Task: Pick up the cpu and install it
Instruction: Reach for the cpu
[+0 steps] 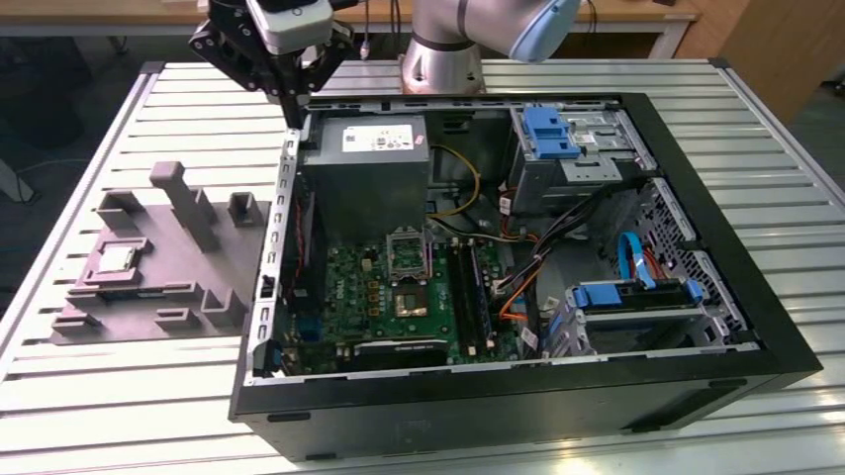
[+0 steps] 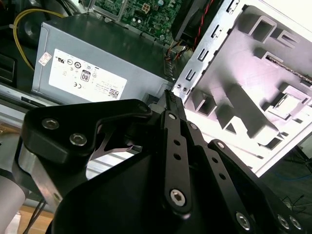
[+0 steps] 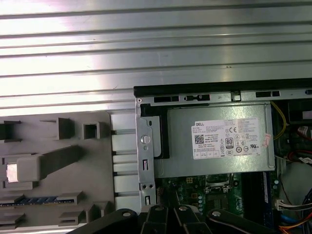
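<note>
The cpu [image 1: 117, 259] is a small pale square chip lying flat in a recess of the grey holder block [image 1: 198, 247] on the exterior view's left, beside the open computer case. In the first wrist view the cpu [image 3: 12, 172] sits in the same block. My black gripper [image 1: 293, 97] hangs above the case's rear corner next to the power supply, far from the cpu. Its fingers [image 2: 170, 109] meet at the tips, shut with nothing between them. The black metal-framed socket [image 1: 407, 249] lies on the green motherboard inside the case.
The open black case [image 1: 713, 297] takes up the middle of the slatted metal table [image 1: 79, 396]. Inside are the grey power supply [image 1: 376, 148] with a white label, blue drive brackets [image 1: 548, 129], and loose cables [image 1: 528, 267]. Upright pegs [image 1: 185, 203] rise from the holder block.
</note>
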